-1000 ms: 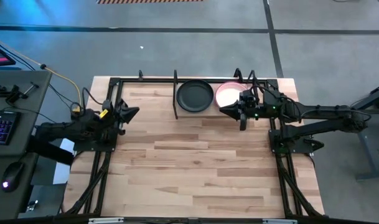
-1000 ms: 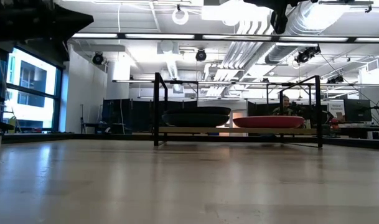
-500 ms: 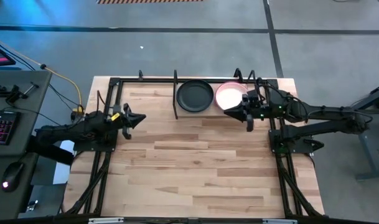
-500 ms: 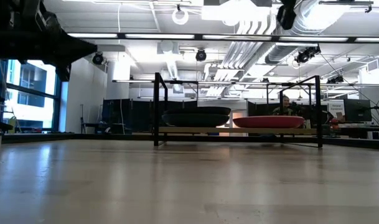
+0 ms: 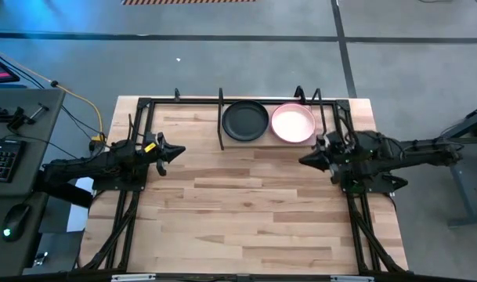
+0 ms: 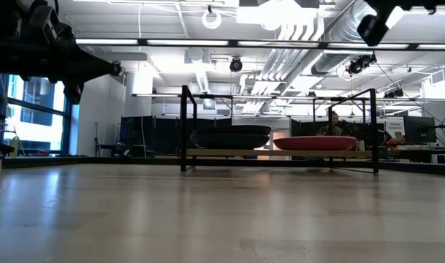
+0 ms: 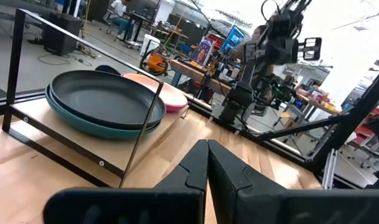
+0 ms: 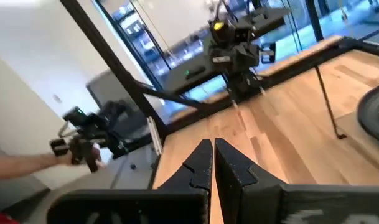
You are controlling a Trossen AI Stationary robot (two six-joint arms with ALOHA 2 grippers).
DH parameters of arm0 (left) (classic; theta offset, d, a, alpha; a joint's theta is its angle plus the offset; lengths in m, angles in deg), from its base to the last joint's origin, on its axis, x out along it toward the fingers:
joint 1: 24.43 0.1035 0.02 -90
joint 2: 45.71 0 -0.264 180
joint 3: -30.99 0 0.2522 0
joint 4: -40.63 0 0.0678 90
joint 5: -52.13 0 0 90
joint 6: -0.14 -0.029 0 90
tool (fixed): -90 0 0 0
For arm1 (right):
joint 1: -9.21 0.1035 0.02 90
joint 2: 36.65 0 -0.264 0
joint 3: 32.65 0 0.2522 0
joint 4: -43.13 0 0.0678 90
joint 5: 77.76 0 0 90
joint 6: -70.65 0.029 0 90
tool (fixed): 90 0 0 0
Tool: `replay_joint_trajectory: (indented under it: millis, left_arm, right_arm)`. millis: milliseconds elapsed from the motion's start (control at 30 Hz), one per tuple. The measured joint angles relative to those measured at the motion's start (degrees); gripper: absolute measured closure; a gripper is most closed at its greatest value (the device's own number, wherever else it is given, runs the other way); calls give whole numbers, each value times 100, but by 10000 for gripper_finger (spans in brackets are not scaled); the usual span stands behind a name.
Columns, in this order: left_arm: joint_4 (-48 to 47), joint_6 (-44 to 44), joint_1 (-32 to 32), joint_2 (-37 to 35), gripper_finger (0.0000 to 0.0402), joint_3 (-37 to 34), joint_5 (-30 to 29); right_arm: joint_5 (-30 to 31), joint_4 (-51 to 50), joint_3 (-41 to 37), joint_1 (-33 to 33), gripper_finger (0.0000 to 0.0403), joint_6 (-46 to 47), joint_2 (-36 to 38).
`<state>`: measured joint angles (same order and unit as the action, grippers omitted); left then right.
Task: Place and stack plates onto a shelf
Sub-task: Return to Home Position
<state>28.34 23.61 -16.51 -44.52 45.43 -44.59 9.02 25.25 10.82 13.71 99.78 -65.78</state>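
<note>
The plates rest on the shelf (image 7: 28,116) at the far edge of the tabletop (image 5: 238,204). A black plate (image 5: 245,121) tops a stack with a dark teal plate (image 7: 89,129) at the bottom, and a cream-pink plate (image 5: 293,123) lies just beside it, between the black rods that keep both piles in place. Stacking looks finished, so neither arm needs to carry anything. The left gripper (image 5: 180,150) hovers over the tabletop's left side. The right gripper (image 5: 302,161) hangs near the right edge, just clear of the cream-pink plate. Each points inward, jaws pressed together and empty.
</note>
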Motion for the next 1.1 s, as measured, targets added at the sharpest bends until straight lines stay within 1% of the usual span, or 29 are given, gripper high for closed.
replay_joint_trajectory:
  millis: [67, 167, 300, 400, 500, 633, 767, 933, 1100]
  left_arm:
    - [0, 0, 0, 0, 402, 2, 0]
    - [4, 0, 0, 2, 402, 2, 0]
    - [4, 0, 0, 2, 402, 2, 0]
    - [4, -1, -2, 2, 402, 2, 0]
    - [4, -2, -2, 2, 402, 2, 0]
    - [5, -2, -2, 2, 402, 2, 0]
    - [14, -4, -4, 13, 402, 2, -3]
    - [2, -4, -4, 37, 402, 2, 4]
    - [4, -4, -4, 37, 402, 2, 13]
  right_arm:
    - [176, 402, -413, 179, 403, 8, 303]
    - [364, 949, -1021, 317, 403, -275, 720]
    - [645, 1201, -1565, 167, 403, -511, 1286]
    - [595, 1203, -1881, -94, 403, -571, 1786]
    - [347, 1195, -2182, -350, 403, -601, 2332]
    - [111, 1219, -2494, -491, 403, -864, 2920]
    - [95, 1207, -2609, -491, 403, -1200, 2840]
    - [102, 1309, -2911, -491, 403, -1391, 2898]
    - [130, 934, -2915, -487, 403, -1420, 2884]
